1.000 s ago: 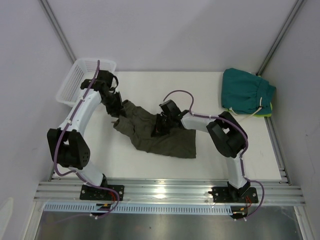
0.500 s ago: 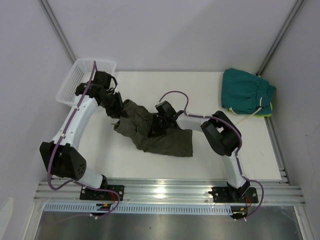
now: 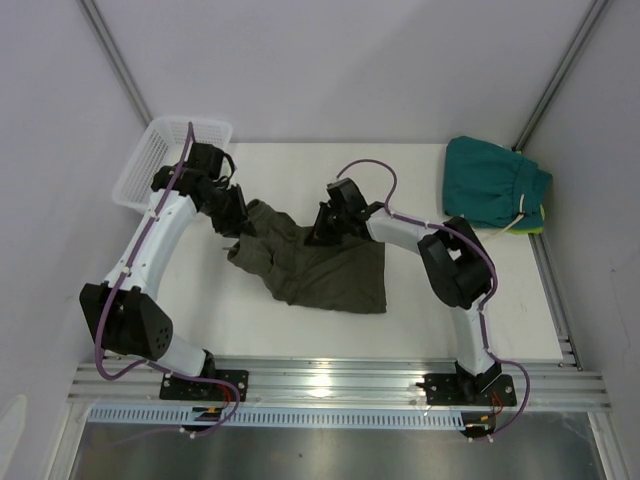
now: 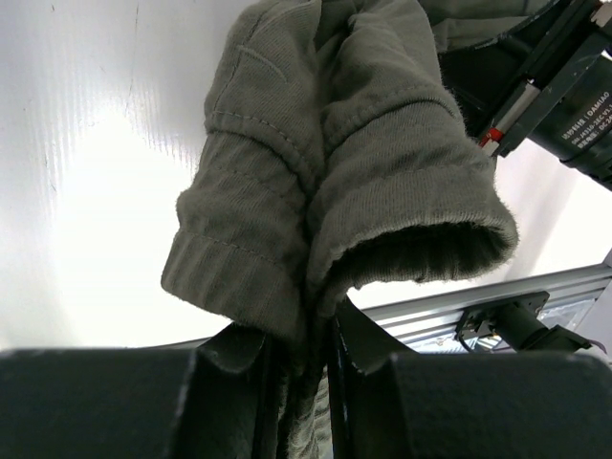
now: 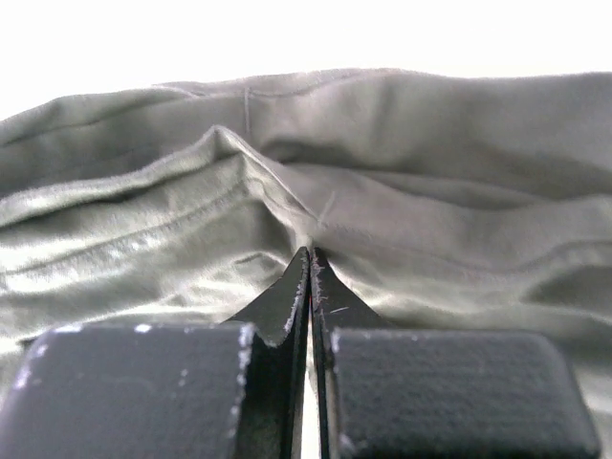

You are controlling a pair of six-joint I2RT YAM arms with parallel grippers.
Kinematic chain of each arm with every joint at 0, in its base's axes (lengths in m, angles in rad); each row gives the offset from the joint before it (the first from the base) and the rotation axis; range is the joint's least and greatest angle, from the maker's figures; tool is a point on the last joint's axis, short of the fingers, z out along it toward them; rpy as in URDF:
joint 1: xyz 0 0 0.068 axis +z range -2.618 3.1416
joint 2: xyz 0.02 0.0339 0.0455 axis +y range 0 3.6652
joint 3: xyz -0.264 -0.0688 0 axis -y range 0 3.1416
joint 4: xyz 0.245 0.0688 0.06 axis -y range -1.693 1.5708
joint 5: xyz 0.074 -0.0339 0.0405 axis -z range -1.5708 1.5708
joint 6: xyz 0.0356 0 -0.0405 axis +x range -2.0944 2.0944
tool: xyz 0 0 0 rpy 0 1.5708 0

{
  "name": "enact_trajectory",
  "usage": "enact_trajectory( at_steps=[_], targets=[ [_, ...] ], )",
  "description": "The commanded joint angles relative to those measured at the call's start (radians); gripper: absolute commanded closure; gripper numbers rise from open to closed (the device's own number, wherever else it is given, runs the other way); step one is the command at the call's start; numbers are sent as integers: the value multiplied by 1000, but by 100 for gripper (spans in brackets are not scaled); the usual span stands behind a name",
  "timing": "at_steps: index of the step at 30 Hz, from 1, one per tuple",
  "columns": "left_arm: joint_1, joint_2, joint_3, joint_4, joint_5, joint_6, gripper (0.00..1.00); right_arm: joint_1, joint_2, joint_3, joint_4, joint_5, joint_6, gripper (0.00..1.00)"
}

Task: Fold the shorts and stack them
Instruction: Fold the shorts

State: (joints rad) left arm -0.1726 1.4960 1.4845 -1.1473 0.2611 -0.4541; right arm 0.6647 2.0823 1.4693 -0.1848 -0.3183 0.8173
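The soft olive-green cloth shorts [image 3: 330, 275] lie crumpled on the middle of the white surface [image 3: 250, 330]. The left end effector [image 4: 301, 349] pinches a thick hem. The right end effector [image 5: 309, 268], pressed together on only a thin fold, may lose it if the arms pull apart.

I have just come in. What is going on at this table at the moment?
Two robot arms are working on the olive-green shorts, which lie crumpled in the middle of the table. The left end effector is shut on a bunched edge of them, and the right end effector pinches a fold near their far side. They are not yet folded. A folded teal pair lies at the far right corner.
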Motion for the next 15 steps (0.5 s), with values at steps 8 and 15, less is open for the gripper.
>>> enact_trajectory(
  at_steps=[8,15],
  targets=[
    [-18,-30,28,-14,12,-1,100,44,196,144,1,41,17,100],
    [-60,-23,63,-25,20,-23,100,59,220,171,-1,82,31,100]
  ],
)
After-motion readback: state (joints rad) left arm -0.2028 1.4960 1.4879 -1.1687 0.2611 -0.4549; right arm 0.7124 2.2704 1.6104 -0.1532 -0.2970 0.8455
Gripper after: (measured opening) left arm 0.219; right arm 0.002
